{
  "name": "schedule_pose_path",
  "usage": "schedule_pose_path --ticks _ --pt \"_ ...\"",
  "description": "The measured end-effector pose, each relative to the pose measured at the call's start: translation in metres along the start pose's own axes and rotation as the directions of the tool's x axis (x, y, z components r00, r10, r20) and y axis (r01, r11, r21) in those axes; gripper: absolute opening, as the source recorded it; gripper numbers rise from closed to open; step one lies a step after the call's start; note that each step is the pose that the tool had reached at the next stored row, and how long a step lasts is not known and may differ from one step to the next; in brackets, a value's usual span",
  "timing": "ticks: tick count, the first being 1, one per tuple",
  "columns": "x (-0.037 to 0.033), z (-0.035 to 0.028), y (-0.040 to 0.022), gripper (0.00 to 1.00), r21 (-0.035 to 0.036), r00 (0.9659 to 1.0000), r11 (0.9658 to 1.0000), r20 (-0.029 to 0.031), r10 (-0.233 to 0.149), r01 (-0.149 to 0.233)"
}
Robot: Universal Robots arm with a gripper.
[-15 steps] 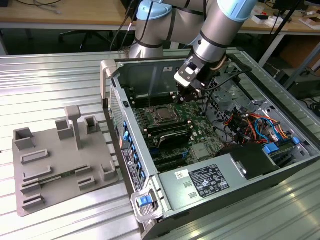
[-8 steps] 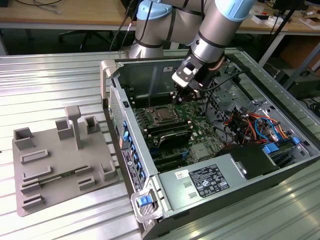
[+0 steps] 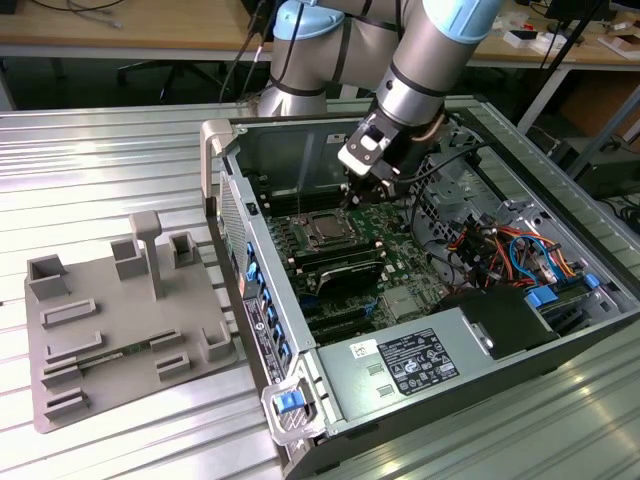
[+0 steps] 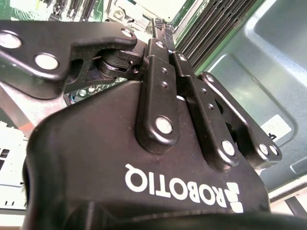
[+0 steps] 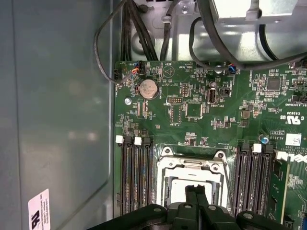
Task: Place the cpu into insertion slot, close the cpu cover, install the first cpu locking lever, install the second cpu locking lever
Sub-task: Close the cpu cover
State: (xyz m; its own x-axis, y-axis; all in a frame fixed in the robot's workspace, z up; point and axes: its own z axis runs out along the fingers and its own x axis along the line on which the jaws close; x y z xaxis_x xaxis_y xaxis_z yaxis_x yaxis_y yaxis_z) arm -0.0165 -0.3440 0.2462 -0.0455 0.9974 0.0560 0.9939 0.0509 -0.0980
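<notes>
Claw (image 5: 196,190) of the single arm: two black fingers (image 5: 191,201) drawn together tip to tip, nothing visible between them. It hangs directly over the insertion slot (image 3: 321,229) inside the open computer case (image 3: 560,270). In the second wrist view the fingertips (image 4: 158,28) likewise meet.

One cpu (image 5: 180,184) lies in the slot, its pale top showing through the cut-out of the one cpu cover (image 5: 192,165), which lies flat over it. One thin wire lever (image 5: 227,187) runs along one side of the cover; whether it is latched cannot be told.

Two banks of long black memory slots flank the socket, one bank (image 5: 136,177) on each side. One coin cell (image 5: 148,88) sits on the green motherboard (image 5: 192,115).

One grey moulded fixture (image 3: 120,320) rests on the ribbed metal tabletop (image 3: 100,170), beside the case at the exterior view's left.
</notes>
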Motion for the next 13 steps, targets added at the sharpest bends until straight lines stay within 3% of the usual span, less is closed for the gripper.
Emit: schedule_pose_path --ticks 5,8,13 --pt "0.0001 0.0045 -0.0072 0.11 0.0001 1.0000 1.0000 -0.0003 -0.002 0.002" --pt "0.0001 0.0063 -0.0082 0.11 0.0019 0.9995 0.9995 0.0025 -0.032 0.032" --pt "0.0005 0.0122 -0.0217 0.11 0.0012 0.9994 0.9994 -0.0002 -0.035 0.035"
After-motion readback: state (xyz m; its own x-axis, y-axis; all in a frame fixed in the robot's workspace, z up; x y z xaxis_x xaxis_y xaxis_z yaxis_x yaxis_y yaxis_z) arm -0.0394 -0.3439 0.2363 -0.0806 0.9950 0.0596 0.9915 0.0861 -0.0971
